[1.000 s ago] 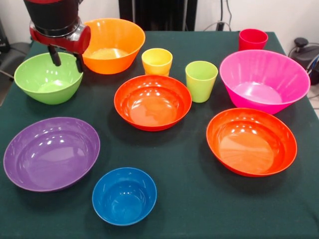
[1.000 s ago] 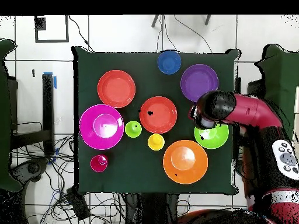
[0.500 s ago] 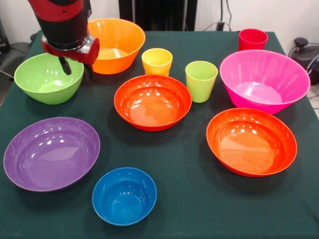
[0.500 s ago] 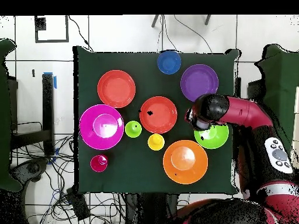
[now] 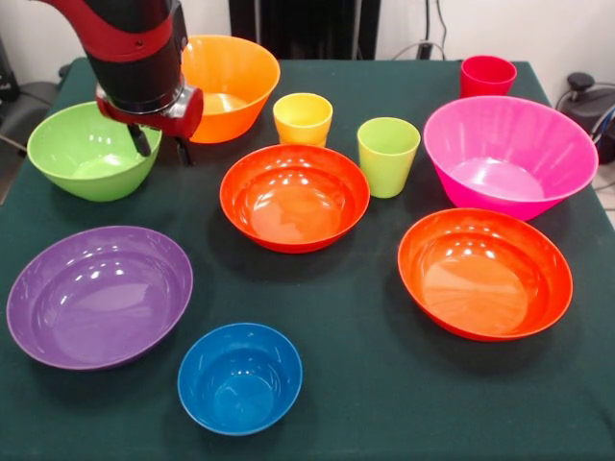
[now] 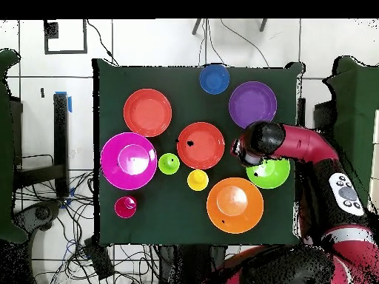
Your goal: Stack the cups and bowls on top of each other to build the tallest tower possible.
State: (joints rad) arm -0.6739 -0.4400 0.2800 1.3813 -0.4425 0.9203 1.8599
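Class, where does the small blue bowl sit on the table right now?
In the front view, the blue bowl sits near the bottom edge, left of centre, beside the purple bowl.

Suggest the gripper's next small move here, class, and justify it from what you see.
Probably lower the open gripper onto the green bowl's rim: it hangs empty between that bowl and the orange bowl, and nothing is stacked yet.

Arm (image 5: pixel 135 43) cut off by top edge in front view, hides left rim of orange bowl (image 5: pixel 231 82). In overhead view, arm covers part of green bowl (image 6: pixel 272 174) and hides pincer (image 5: pixel 159 146). Just left of arm, tabletop (image 5: pixel 365 317) far-left corner visible. Tabletop cut by bottom edge in front view.
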